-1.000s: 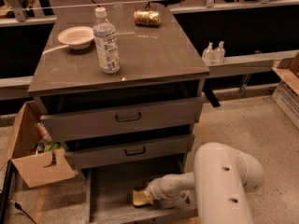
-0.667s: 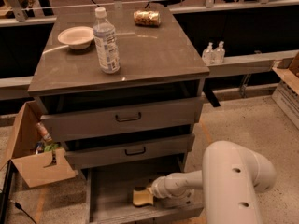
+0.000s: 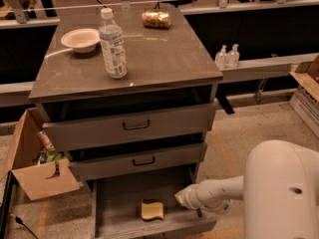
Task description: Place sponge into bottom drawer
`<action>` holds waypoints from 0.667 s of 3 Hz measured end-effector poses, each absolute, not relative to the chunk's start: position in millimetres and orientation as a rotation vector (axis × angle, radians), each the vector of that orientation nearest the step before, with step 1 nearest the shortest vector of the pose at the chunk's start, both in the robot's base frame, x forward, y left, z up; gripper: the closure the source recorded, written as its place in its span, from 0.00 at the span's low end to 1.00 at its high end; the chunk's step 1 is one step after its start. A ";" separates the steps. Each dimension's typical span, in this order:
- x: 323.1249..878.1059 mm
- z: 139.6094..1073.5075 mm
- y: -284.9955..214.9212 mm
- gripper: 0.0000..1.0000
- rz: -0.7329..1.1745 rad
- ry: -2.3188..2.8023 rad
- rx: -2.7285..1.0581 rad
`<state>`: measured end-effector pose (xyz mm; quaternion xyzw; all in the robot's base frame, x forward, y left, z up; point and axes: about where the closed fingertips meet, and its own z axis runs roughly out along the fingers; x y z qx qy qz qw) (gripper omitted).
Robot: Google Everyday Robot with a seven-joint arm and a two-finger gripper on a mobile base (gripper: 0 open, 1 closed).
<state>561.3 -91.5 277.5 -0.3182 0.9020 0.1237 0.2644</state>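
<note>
Sponge (image 3: 152, 210), pale yellow, is lying flat on the floor of the bottom drawer (image 3: 117, 203), roughly midway between its left and right walls and close to its low near front. That drawer is standing pulled out toward the near side, below the other two. The gripper (image 3: 183, 197) is hovering over the right part of the same drawer, just right of the sponge and apart from it, with nothing visibly in it; whether it is spread or closed cannot be told. Its cream arm (image 3: 219, 192) is reaching in from the right, out of the rounded white robot body (image 3: 281, 193) filling the near right corner.

Above, the middle drawer (image 3: 169, 157) and the top drawer (image 3: 164, 122), both grey with black handles, are sitting slightly out. On the cabinet top (image 3: 164, 59) a water bottle (image 3: 113, 44) is standing upright, a white bowl (image 3: 81, 39) is resting left of it, and a golden packet (image 3: 156, 19) is lying at the far edge. Two small bottles (image 3: 227, 58) are standing on a ledge to the right. An open cardboard box (image 3: 35, 178) is sitting on the floor to the left.
</note>
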 end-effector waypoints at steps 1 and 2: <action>533.7 343.9 -147.9 1.00 0.277 2.474 -0.777; 515.6 396.0 -198.7 0.87 0.169 2.533 -0.633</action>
